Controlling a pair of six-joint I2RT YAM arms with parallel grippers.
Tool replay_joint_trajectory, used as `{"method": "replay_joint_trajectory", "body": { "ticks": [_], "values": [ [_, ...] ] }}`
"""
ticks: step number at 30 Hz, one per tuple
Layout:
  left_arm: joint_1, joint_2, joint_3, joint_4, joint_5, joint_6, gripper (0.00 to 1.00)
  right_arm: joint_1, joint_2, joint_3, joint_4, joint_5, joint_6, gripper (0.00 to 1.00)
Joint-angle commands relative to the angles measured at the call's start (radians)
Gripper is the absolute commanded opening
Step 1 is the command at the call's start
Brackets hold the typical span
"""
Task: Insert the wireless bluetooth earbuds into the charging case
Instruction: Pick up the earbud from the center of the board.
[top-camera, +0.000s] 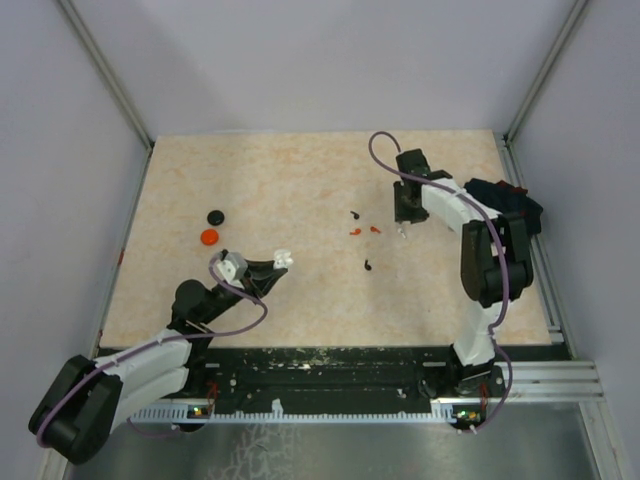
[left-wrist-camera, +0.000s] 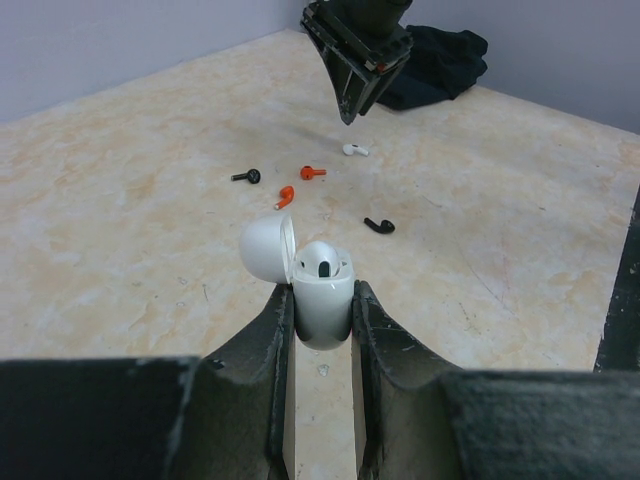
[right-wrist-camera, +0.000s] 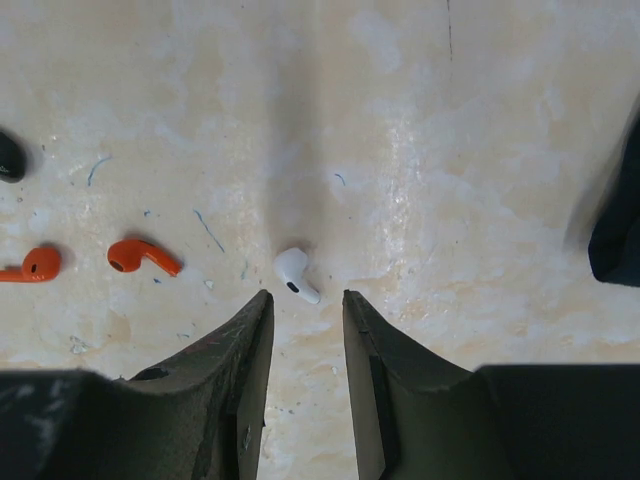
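Note:
My left gripper (top-camera: 277, 263) (left-wrist-camera: 322, 292) is shut on a white charging case (top-camera: 284, 258) (left-wrist-camera: 322, 300), its lid hinged open to the left. My right gripper (top-camera: 404, 218) (right-wrist-camera: 305, 298) is open and empty, its tips just short of a white earbud (right-wrist-camera: 296, 274) (top-camera: 402, 234) (left-wrist-camera: 355, 150) lying on the table. Two red-orange earbuds (right-wrist-camera: 143, 256) (right-wrist-camera: 30, 266) (top-camera: 376, 229) (top-camera: 355, 231) lie left of it. Two black earbuds (top-camera: 354, 214) (top-camera: 368, 266) (left-wrist-camera: 247, 176) (left-wrist-camera: 379, 225) lie nearby. The second white earbud is in the case.
A black disc (top-camera: 215, 216) and a red disc (top-camera: 209, 237) lie at the table's left. A dark navy cloth bundle (top-camera: 507, 200) (left-wrist-camera: 440, 60) sits at the right edge beside the right arm. Grey walls enclose the table.

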Motion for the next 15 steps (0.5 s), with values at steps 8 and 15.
{"method": "replay_joint_trajectory", "body": {
  "ticks": [8, 15],
  "values": [
    [0.006, 0.004, -0.027, 0.089, 0.002, 0.029, 0.02, 0.011, 0.115, 0.097, 0.004, -0.048, -0.051, 0.34],
    [0.006, 0.017, -0.029, 0.103, 0.004, 0.032, 0.02, 0.011, 0.139, 0.088, 0.012, -0.056, -0.054, 0.29]
  ]
}}
